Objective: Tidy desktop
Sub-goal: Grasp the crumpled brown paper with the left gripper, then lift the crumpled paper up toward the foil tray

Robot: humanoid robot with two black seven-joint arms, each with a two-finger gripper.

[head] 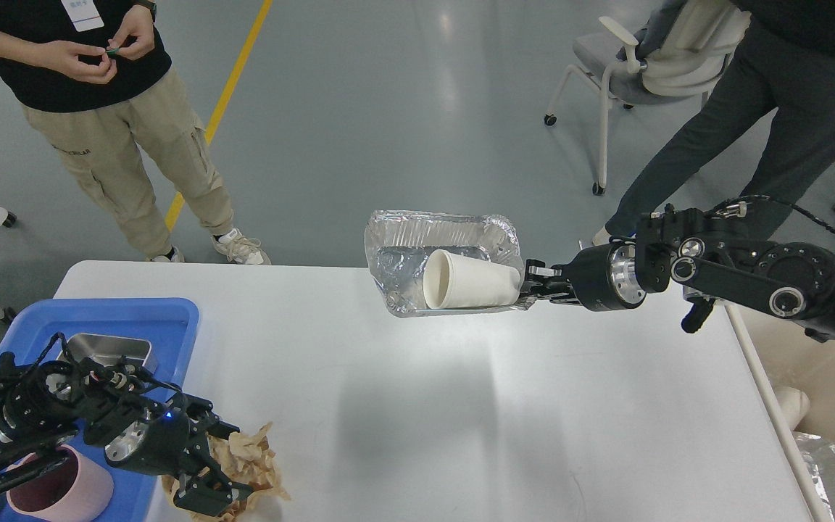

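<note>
The white desktop (461, 406) fills the lower view. My right gripper (530, 284) is shut on the right rim of a crumpled foil tray (403, 239) and holds it above the desktop's far edge. A white paper cup (470, 288) lies on its side in the tray. My left gripper (216, 464) is open and straddles a crumpled brown paper wad (254, 464) at the desktop's front left.
A blue tray (164, 326) at the left holds a steel box (109, 351) and a pink mug (62, 489). A cream bin (816, 384) stands right of the table, with foil (834, 471) in it. Two people and a wheeled chair (635, 65) stand beyond.
</note>
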